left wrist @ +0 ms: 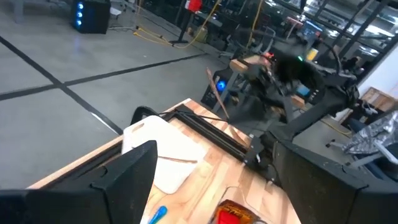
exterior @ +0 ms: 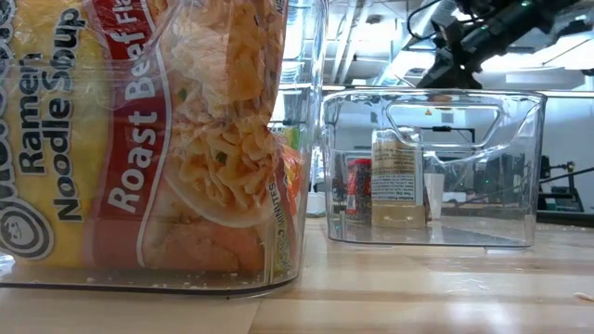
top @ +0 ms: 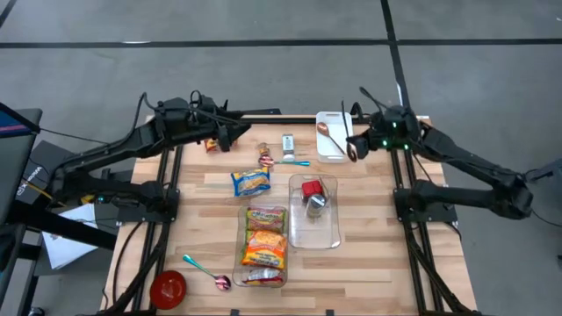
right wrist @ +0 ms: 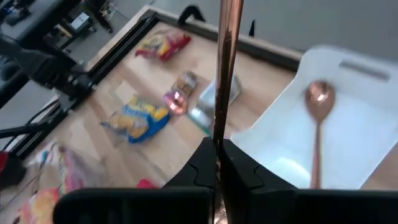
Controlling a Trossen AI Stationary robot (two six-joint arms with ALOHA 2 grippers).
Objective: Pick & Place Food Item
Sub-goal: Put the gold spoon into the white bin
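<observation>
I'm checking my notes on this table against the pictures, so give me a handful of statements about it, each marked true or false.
1. The right tool is shut on a copper utensil. True.
2. A copper spoon lies in the white tray. True.
3. The left tool holds the blue packet. False: it is open and empty; the packet lies on the table.
4. The ramen packs lie loose on the table. False: they sit in a clear bin.
5. The red bowl is beside the tray. False: it is at the opposite corner, on the left arm's side.
</observation>
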